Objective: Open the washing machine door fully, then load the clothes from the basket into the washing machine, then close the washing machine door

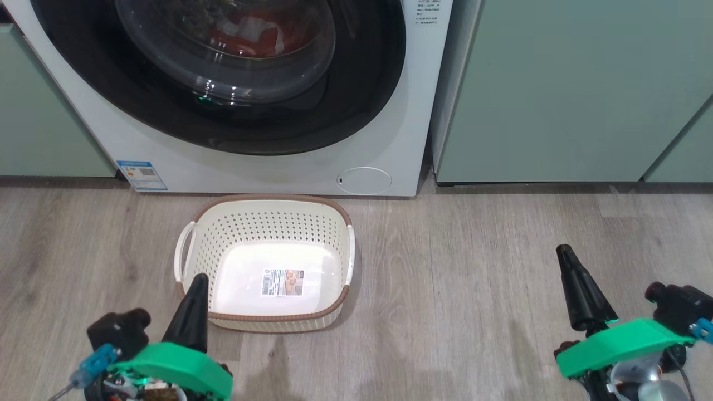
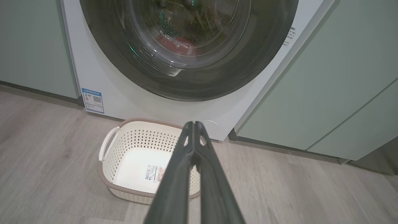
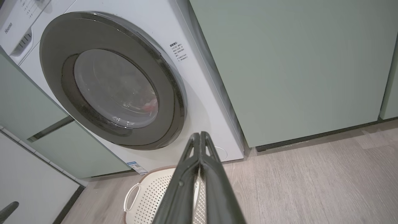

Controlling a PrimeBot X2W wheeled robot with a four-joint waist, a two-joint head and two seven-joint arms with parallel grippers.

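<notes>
The white washing machine (image 1: 390, 128) (image 2: 118, 96) (image 3: 202, 102) stands ahead with its round black-ringed door (image 1: 356, 94) (image 2: 261, 53) (image 3: 59, 40) shut flat against the front. Red and white clothes (image 1: 250, 33) (image 2: 174, 43) (image 3: 150, 105) show behind the door's glass, inside the drum. The cream basket (image 1: 267, 223) (image 2: 133, 140) (image 3: 146, 199) sits on the floor right in front of the machine, with just a sticker label on its floor. My left gripper (image 1: 198, 278) (image 2: 194, 124) hangs shut at the basket's near left corner. My right gripper (image 1: 563, 250) (image 3: 200, 134) is shut, over bare floor to the right.
Pale green cabinet fronts (image 1: 574, 89) (image 2: 326, 77) (image 3: 289, 68) flank the machine on both sides. The floor (image 1: 473, 267) is grey wood planks. A round flap (image 1: 364, 180) sits low on the machine's front, a blue sticker (image 1: 142, 174) at its lower left.
</notes>
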